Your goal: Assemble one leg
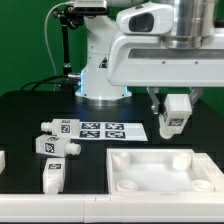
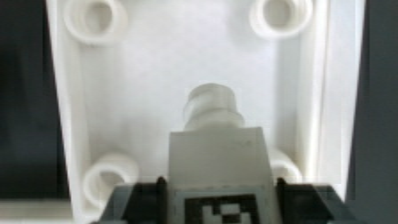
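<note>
My gripper point(image 1: 171, 104) is shut on a white leg point(image 1: 173, 118) with a marker tag and holds it in the air above the middle of the white square tabletop point(image 1: 128, 178). In the wrist view the leg point(image 2: 217, 150) sits between the two dark fingers of the gripper point(image 2: 217, 196), its round peg end point(image 2: 212, 100) pointing down over the tabletop point(image 2: 160, 70). Round corner holes show in the tabletop, two of them on its far side point(image 2: 93, 18) point(image 2: 285, 15). The leg is apart from the tabletop.
Three more white legs lie on the black table at the exterior view's left point(image 1: 56, 141) point(image 1: 52, 173). Another white part peeks in at the left edge point(image 1: 3, 160). The marker board point(image 1: 105, 130) lies behind the tabletop. The robot base point(image 1: 100, 75) stands at the back.
</note>
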Motion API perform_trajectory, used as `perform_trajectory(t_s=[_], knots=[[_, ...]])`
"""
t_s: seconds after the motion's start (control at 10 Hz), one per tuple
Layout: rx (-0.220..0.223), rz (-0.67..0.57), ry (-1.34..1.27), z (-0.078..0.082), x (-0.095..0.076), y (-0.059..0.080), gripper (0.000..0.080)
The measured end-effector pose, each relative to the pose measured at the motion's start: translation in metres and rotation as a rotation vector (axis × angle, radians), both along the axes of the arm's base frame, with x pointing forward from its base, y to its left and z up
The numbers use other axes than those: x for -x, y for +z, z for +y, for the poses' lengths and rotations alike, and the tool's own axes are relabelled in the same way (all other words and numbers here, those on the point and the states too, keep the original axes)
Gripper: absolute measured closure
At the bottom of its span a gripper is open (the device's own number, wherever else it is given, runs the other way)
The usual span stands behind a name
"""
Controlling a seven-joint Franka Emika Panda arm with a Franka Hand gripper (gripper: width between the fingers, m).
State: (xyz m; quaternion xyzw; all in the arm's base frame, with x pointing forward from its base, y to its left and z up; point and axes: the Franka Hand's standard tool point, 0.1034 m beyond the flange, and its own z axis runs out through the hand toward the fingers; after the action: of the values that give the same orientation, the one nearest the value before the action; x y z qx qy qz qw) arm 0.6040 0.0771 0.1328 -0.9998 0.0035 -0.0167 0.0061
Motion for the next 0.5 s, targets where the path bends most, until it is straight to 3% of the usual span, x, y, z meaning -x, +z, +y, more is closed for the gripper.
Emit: perform_trajectory(t_s=[0.1, 0.5], knots=[[-0.002, -0.045, 0.0, 0.002, 0.009, -0.003, 0.0515], [-0.022, -0.324, 0.005, 0.008, -0.006, -0.004, 0.0515]])
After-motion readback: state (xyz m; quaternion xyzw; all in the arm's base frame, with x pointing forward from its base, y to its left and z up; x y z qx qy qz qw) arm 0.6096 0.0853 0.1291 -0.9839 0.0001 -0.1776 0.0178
